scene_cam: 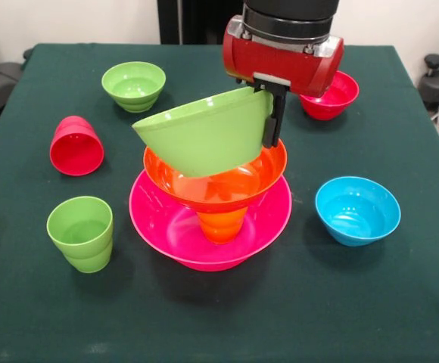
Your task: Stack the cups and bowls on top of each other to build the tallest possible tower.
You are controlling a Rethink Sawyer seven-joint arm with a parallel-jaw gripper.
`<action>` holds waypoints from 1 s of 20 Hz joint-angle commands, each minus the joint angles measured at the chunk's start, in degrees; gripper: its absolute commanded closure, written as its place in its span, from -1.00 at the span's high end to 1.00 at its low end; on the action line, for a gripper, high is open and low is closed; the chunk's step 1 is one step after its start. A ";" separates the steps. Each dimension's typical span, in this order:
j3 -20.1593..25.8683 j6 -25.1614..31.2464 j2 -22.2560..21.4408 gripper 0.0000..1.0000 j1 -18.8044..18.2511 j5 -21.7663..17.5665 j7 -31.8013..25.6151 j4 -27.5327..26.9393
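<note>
- We had the gripper (271,113) clamped on the large green bowl's (204,136) rim, tilted over the orange bowl (227,185), presumably for nesting.
- The tower (212,219) sat mid-table on the pink bowl (166,227).

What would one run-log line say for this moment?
gripper: shut on large green bowl rim | bowl: tilted over large orange bowl | base: pink bowl
</note>
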 commanded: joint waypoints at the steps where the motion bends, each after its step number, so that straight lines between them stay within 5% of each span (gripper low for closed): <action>1: 0.35 2.51 0.67 -1.00 0.85 -2.82 -5.79 4.03; 20: 0.61 1.13 1.20 -1.00 0.40 -3.07 -6.15 4.50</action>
